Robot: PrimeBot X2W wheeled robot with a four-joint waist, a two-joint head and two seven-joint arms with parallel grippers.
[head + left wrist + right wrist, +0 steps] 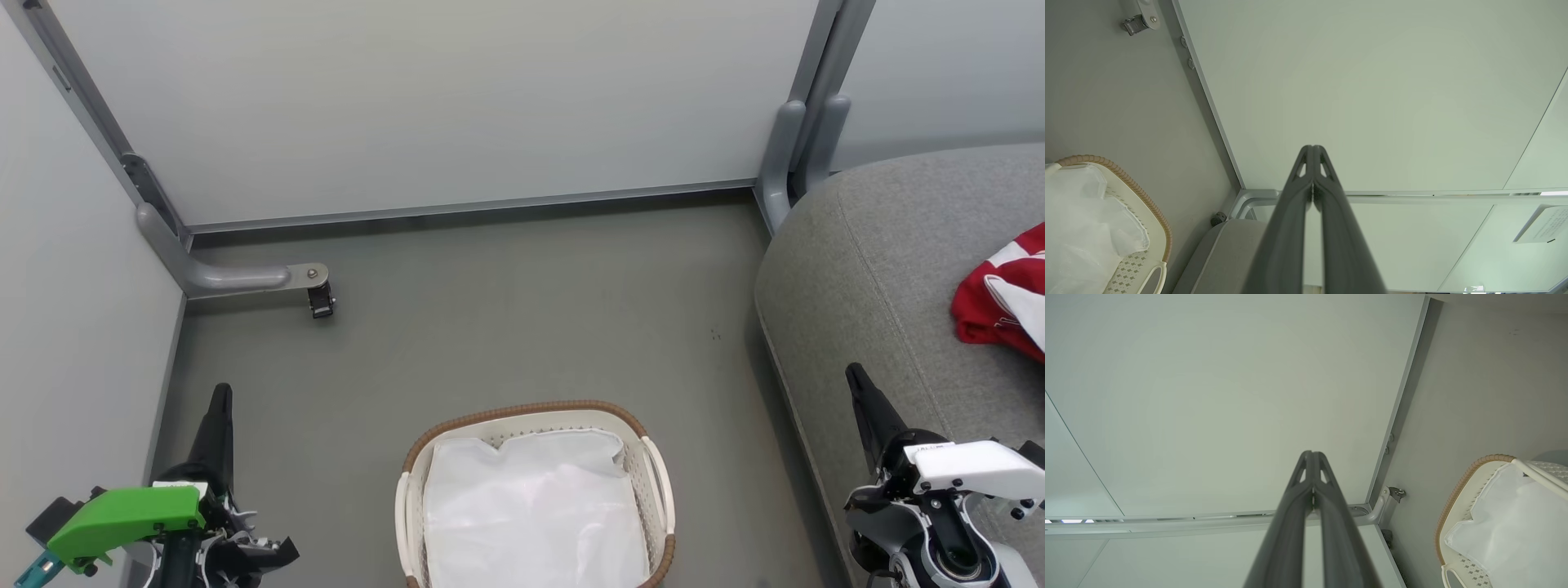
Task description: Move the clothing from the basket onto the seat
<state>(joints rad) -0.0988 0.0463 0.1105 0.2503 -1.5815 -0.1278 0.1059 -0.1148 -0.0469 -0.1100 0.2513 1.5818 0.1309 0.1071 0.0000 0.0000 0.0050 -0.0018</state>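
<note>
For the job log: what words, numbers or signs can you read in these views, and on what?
Nothing reads clearly.
Paper sheet: printed lines, too small to read.
Right claw, white cover: tiny dark marking, blurred.
Clothing on the seat: red fabric with white trim, no lettering showing.

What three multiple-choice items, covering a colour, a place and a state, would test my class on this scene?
1. The rim of the oval white perforated plastic basket is: A green, B brown, C black.
2. The red garment with white trim lies: A on the rounded grey fabric seat, B in that basket, C on the floor.
3. The left gripper and right gripper are: A both open, B one open, C both shut.
Key: 1B, woven-look brown band; 2A, it rests on the cushion; 3C, fingers meet in both wrist views.
</note>
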